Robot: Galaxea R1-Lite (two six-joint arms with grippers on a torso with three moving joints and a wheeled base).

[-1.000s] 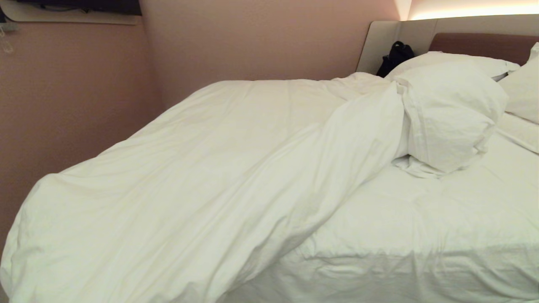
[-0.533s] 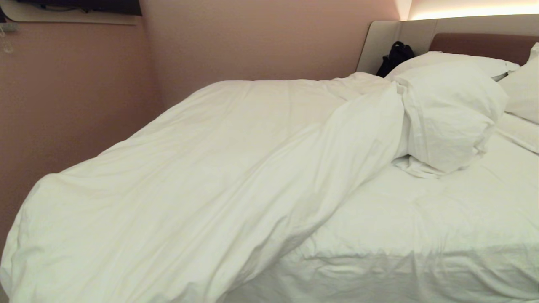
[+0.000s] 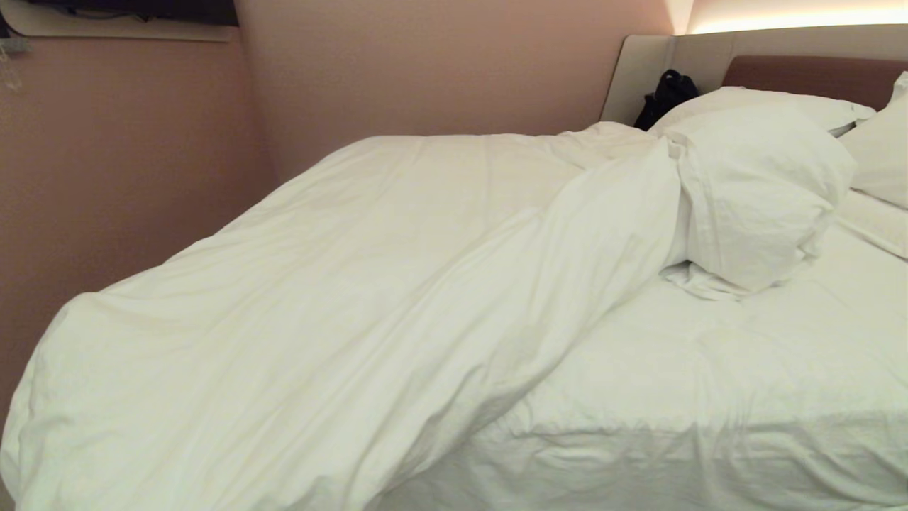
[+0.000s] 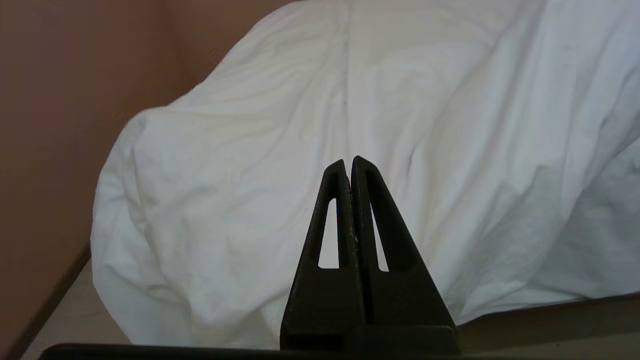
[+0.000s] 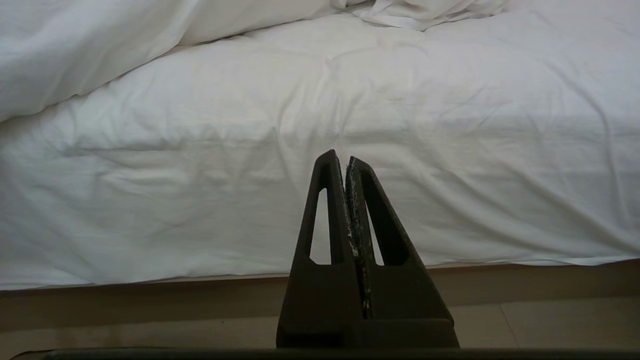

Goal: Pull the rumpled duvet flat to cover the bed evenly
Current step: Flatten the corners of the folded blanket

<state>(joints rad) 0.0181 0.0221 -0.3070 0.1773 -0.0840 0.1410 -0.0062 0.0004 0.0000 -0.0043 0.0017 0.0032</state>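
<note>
While we look over every surface for a brand, a label or any lettering, we find nothing that can be read. We see the duvet (image 3: 340,298) bunched along the left half of the bed (image 3: 709,369), its long axis running from the near-left corner, where it spills over the mattress edge, diagonally up toward the pillows (image 3: 759,184) at the far right. Its thick right-hand edge forms a rolled ridge along that same diagonal, and beyond the ridge the white fitted sheet (image 3: 745,355) lies bare across the right half of the mattress. One end of the duvet meets a crumpled pillow near the brown headboard (image 3: 809,74), and a dark bag (image 3: 667,96) sits against the beige surround behind it. Neither arm shows in the head view. From the left wrist view we see the left gripper (image 4: 350,162) with its two black fingers pressed together, holding nothing, poised low before the overhanging corner of the duvet without touching it. From the right wrist view the right gripper (image 5: 341,157) is likewise pressed together and empty, facing the sheeted side of the mattress above the floor (image 5: 150,320), clear of the fabric.
</note>
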